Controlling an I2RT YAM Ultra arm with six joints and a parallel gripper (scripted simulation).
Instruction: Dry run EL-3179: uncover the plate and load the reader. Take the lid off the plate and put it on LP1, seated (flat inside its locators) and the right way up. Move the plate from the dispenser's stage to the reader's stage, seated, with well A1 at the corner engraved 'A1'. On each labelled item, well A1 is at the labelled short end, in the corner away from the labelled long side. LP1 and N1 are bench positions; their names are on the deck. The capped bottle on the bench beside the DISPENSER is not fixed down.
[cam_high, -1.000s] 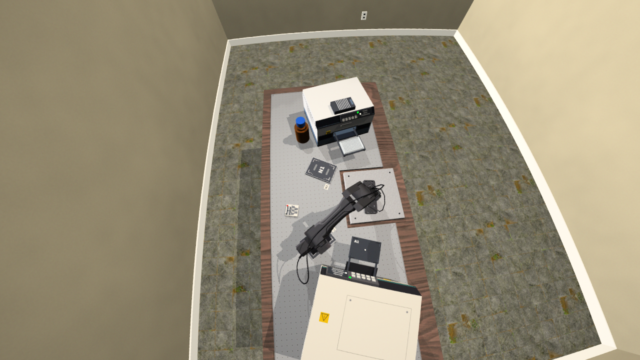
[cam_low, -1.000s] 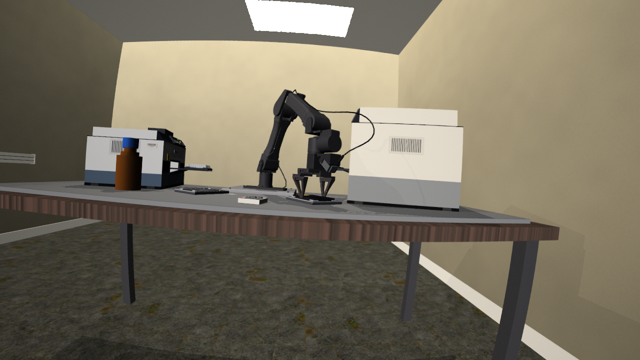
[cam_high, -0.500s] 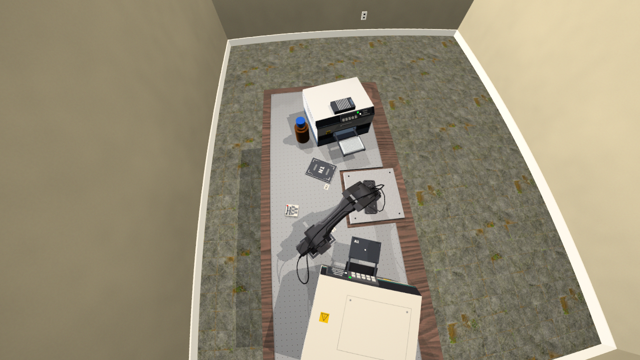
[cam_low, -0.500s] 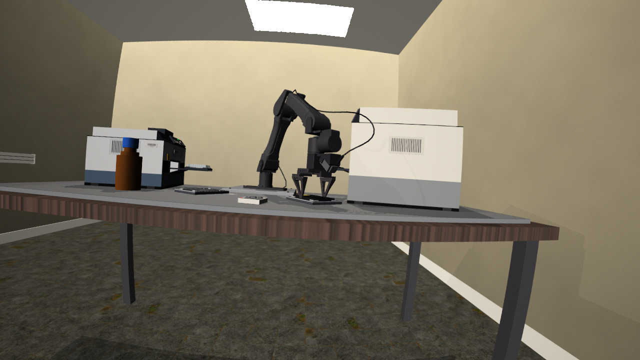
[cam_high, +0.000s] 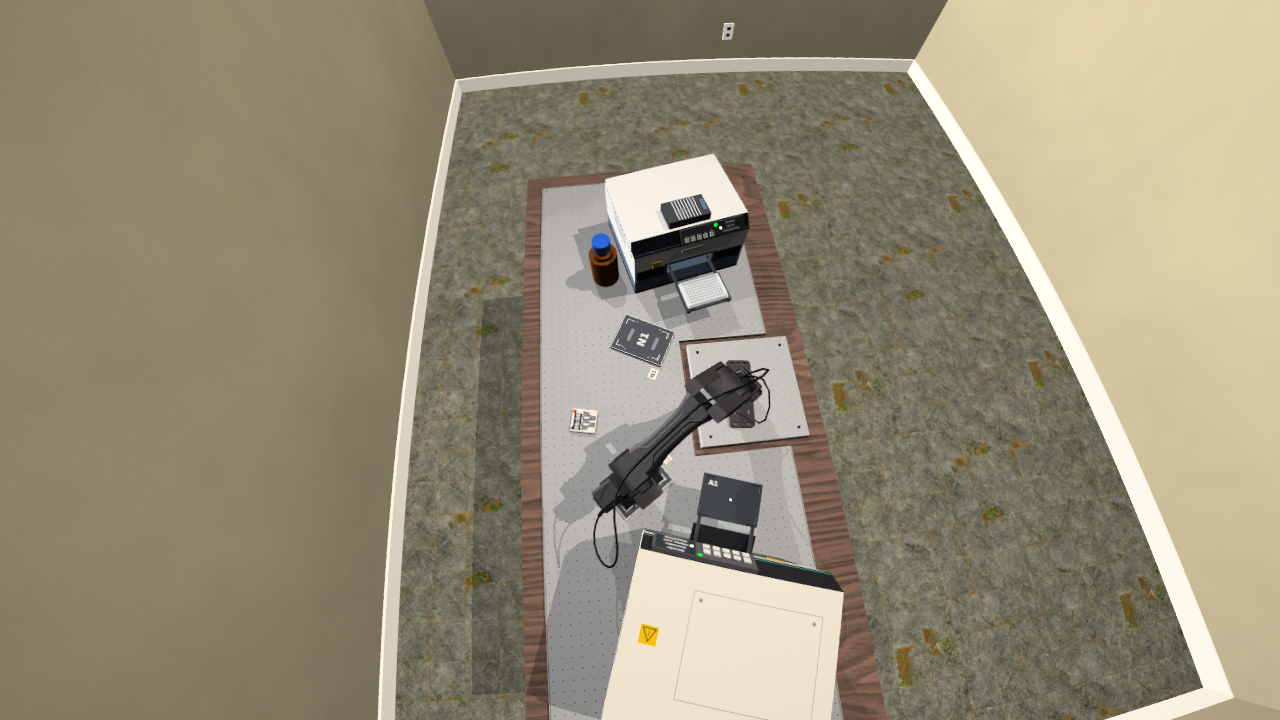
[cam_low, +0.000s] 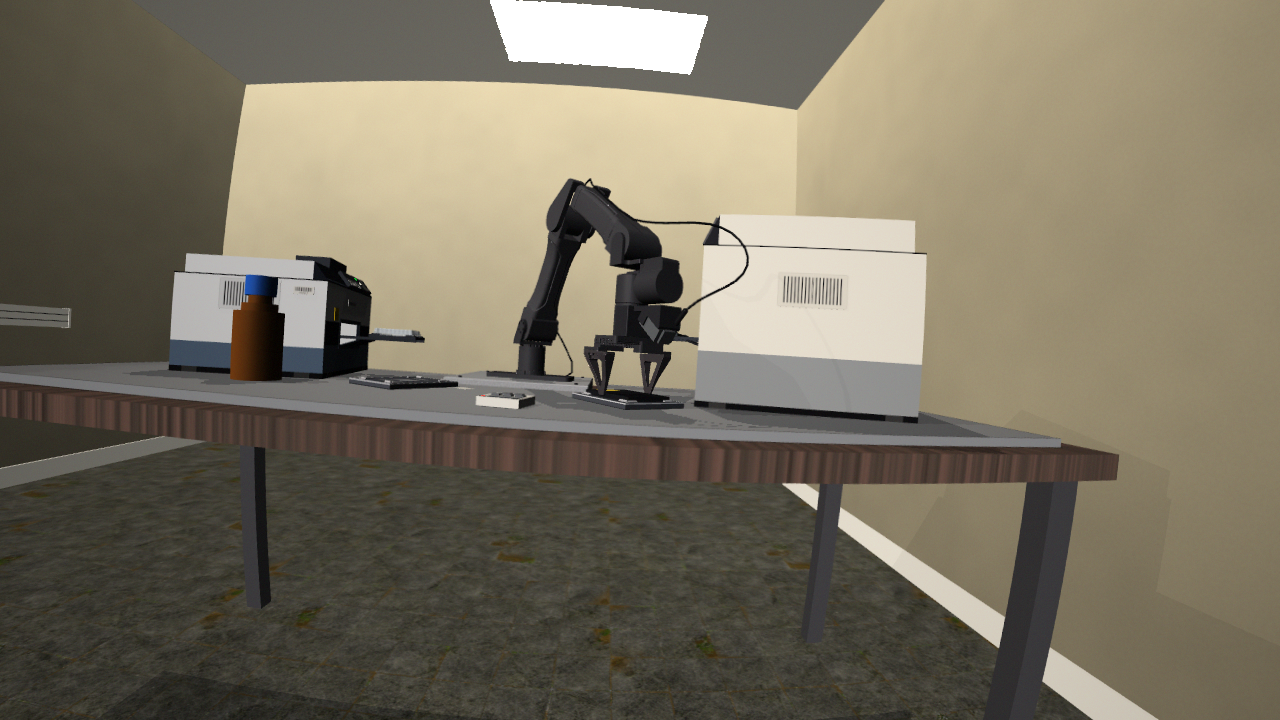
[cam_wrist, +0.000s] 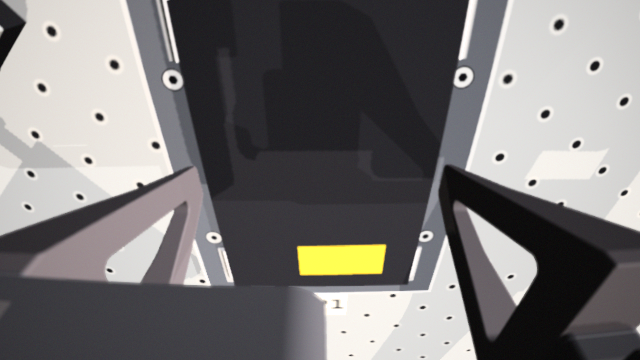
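"Hovering over the dark rectangular lid (cam_low: 629, 396) (cam_wrist: 325, 190), the black two-fingered end effector (cam_low: 629, 380) (cam_wrist: 320, 179): fingers spread?"

"Spread wide, one either side. Lid on its bench position. White well plate (cam_high: 702, 291) (cam_low: 396, 332): uncovered, on the dispenser's stage."

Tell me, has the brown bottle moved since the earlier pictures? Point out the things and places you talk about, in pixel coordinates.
No. The bottle (cam_high: 604, 265) (cam_low: 256, 340) stands upright at the same spot beside the white machine (cam_high: 657, 192) (cam_low: 201, 308), shifted neither way.
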